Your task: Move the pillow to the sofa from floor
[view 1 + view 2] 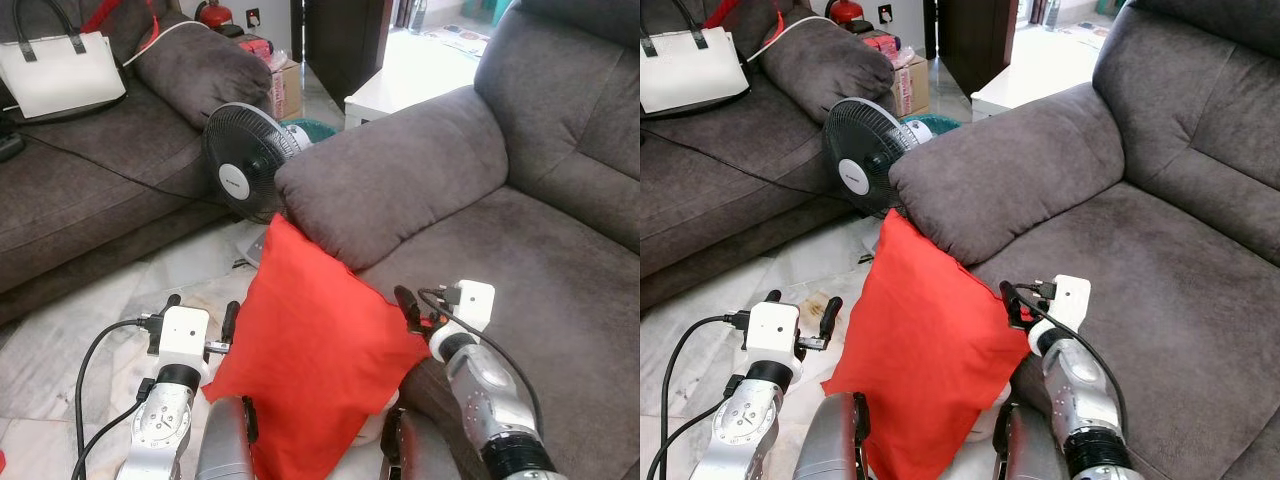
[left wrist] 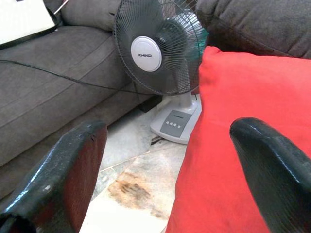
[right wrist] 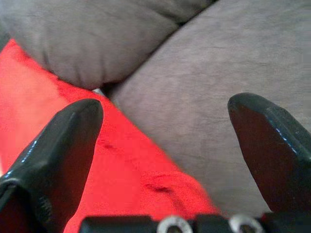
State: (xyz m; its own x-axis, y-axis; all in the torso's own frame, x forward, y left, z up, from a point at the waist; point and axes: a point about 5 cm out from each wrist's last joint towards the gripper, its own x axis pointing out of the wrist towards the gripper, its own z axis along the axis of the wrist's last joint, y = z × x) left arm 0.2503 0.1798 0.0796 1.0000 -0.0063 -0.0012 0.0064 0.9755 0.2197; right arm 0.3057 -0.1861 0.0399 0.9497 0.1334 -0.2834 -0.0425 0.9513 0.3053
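The red pillow [image 1: 310, 370] stands on edge on the floor between my two arms. Its upper corner leans against the grey sofa's armrest [image 1: 400, 170]. My left gripper [image 1: 200, 310] is open at the pillow's left edge; in the left wrist view one finger [image 2: 272, 165] lies against the red cloth [image 2: 243, 97]. My right gripper [image 1: 415, 305] is open at the pillow's right corner, over the front of the sofa seat [image 1: 540, 290]. The right wrist view shows the pillow [image 3: 121, 170] beside one finger [image 3: 63, 145] and the seat behind.
A black table fan [image 1: 245, 165] stands on the floor just behind the pillow, beside the armrest. A second grey sofa [image 1: 90, 190] on the left carries a white handbag [image 1: 60, 70] and a cable. A cardboard box [image 1: 288, 85] sits behind. Marble floor [image 1: 60, 350] lies at left.
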